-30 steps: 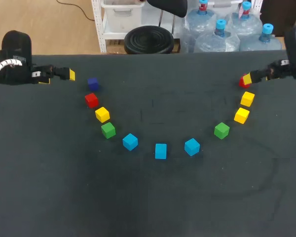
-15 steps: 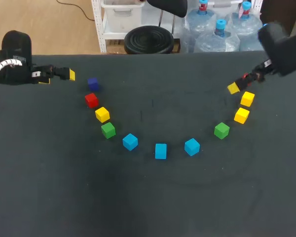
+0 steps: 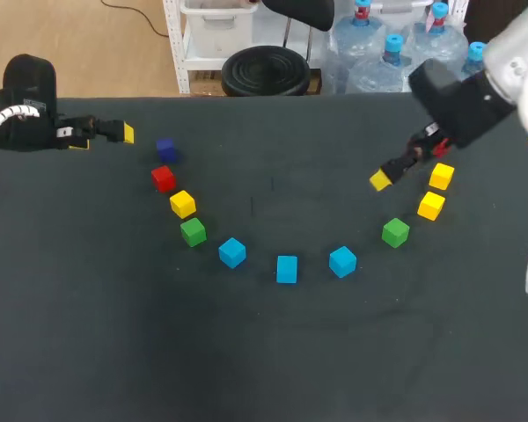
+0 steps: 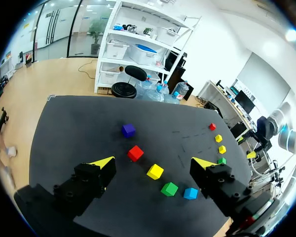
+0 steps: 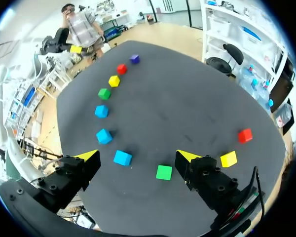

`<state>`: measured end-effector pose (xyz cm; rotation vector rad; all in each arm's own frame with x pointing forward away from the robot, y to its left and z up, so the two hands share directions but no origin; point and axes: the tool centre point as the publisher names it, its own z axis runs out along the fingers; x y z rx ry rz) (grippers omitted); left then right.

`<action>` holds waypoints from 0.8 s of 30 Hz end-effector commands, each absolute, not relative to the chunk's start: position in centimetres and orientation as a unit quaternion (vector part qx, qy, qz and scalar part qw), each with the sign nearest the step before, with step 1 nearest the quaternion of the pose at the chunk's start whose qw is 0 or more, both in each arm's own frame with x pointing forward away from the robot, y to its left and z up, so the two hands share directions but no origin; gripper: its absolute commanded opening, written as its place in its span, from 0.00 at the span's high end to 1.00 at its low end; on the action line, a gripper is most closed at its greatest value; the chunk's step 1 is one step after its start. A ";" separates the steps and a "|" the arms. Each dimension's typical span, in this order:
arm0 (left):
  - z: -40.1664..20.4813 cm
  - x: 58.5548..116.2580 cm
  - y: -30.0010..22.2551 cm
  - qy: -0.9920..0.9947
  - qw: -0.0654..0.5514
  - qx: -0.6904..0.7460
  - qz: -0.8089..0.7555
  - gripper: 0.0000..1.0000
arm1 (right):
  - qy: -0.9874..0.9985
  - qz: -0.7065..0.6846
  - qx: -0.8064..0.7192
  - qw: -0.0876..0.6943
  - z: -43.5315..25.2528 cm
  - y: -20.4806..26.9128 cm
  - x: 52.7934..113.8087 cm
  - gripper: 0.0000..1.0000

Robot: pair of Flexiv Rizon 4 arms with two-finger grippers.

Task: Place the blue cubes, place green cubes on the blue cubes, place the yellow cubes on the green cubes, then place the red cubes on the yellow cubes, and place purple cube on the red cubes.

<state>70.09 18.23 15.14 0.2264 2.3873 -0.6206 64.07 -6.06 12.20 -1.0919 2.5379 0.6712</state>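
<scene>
— Reaching in from the far right corner, the right arm [image 3: 462, 105] slants down over the table [image 3: 264, 352]. The right gripper [image 5: 136, 155] hangs above bare cloth, just inward of the right red cube [image 3: 441, 150], which the arm partly hides.

— And its fingers?

— Spread wide, with nothing between them.

— The other side?

— The left arm [image 3: 22, 123] slants down, held high above the table, along the far left edge. The left gripper [image 4: 153, 162] points across toward the purple cube [image 3: 165, 149], near it but apart. Its fingers are parted too, and empty.

— Where are the cubes?

— All flat on the table in a U-shaped arc, none stacked. Down the left run the purple cube, the left red cube [image 3: 163, 178], the left yellow cube [image 3: 183, 204] and the left green cube [image 3: 193, 232]. Across the near curve sit the left blue cube [image 3: 232, 252], the middle blue cube [image 3: 287, 269] and the right blue cube [image 3: 342, 261]. Up the right go the right green cube [image 3: 395, 232], the lower yellow cube [image 3: 431, 206], the upper yellow cube [image 3: 441, 176] and the right red cube.
</scene>
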 end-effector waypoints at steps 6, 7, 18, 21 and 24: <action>15.0 70.0 18.4 0.909 0.329 0.088 -0.241 0.00 | 0.886 0.152 -0.424 0.112 10.1 -3.7 62.2 0.00; 15.0 70.0 18.4 0.909 0.329 0.088 -0.241 0.00 | 0.886 0.146 -0.426 0.108 9.8 -3.5 62.0 0.00; 15.0 70.0 18.4 0.909 0.329 0.088 -0.241 0.00 | 0.898 0.122 -0.414 0.083 7.4 -2.3 61.4 0.00; 15.0 70.0 18.4 0.909 0.329 0.088 -0.241 0.00 | 0.899 0.119 -0.415 0.079 7.0 -2.1 61.1 0.00; 15.0 70.0 18.4 0.909 0.329 0.088 -0.241 0.00 | 0.899 0.118 -0.413 0.083 7.0 -2.0 61.1 0.00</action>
